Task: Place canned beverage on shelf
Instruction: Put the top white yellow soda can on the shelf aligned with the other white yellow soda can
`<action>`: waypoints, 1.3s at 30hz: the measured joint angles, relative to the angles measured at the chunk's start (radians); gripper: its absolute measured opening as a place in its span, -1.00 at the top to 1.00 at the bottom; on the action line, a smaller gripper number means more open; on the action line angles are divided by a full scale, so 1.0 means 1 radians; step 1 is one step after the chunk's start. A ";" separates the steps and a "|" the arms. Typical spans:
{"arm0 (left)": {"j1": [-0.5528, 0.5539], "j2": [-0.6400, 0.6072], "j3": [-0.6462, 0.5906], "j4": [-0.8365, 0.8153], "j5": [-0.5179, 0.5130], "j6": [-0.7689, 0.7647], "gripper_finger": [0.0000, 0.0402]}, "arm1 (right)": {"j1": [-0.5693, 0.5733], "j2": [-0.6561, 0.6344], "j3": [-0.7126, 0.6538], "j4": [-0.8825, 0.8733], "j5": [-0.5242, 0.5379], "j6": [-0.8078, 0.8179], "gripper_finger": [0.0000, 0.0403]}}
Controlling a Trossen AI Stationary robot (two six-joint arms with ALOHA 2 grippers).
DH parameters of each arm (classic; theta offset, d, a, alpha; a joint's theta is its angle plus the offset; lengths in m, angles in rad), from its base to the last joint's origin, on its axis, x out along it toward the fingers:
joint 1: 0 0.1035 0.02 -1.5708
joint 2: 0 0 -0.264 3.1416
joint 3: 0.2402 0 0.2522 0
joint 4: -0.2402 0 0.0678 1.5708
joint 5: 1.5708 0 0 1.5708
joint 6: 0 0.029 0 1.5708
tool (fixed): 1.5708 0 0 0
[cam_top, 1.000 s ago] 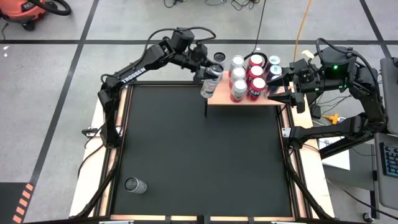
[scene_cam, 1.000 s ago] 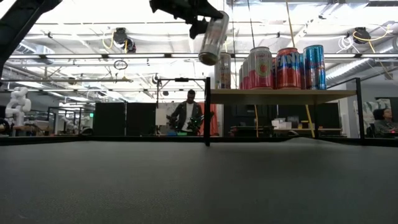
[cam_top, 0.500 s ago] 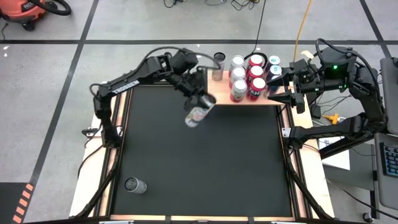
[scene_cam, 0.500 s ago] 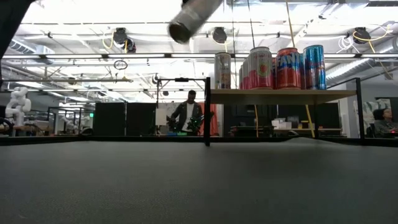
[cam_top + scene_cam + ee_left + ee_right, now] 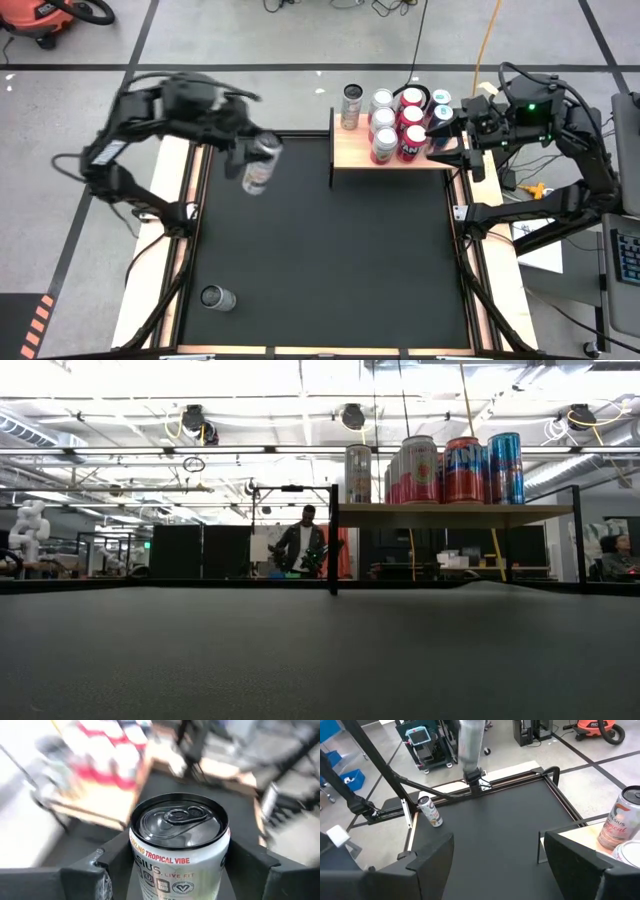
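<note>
The can [image 5: 258, 168] sits clamped in the left gripper [image 5: 175, 870], well away from the shelf [image 5: 350, 155]; it needs carrying across and standing upright. Right gripper [image 5: 495, 865] waits open beside the shelf.

My two arms, dark from base to fingertip

My left arm [image 5: 140, 120] is a run of black tubular links with chunky joint housings and a black cable looping off it; my right arm [image 5: 560, 130] is the same build, with a small green light glowing on its upper housing and black cables arcing over it. Up close, my left gripper [image 5: 175, 870] has broad, matte, dark-grey angular fingers, one with a round screw head, and my right gripper [image 5: 495, 865] has the same blocky dark fingers.
</note>
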 joint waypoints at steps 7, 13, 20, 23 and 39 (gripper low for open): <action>-0.014 -0.105 -0.249 0.579 -0.213 0.163 -0.25 | 0.000 0.032 0.000 0.007 -0.001 -0.006 -0.42; 0.059 -0.069 -0.501 1.001 -0.207 0.241 -0.25 | 0.000 0.041 0.000 0.036 0.000 0.008 -0.42; 0.144 0.017 -0.664 1.369 -0.048 0.135 -0.25 | 0.000 0.041 0.000 0.045 0.001 0.044 -0.42; 0.166 0.062 -0.670 1.381 -0.027 0.113 -0.25 | 0.000 0.041 0.000 0.044 0.001 0.050 -0.42; 0.161 0.105 -0.670 1.381 -0.041 0.114 -0.26 | 0.000 0.041 0.000 0.044 0.002 0.042 -0.42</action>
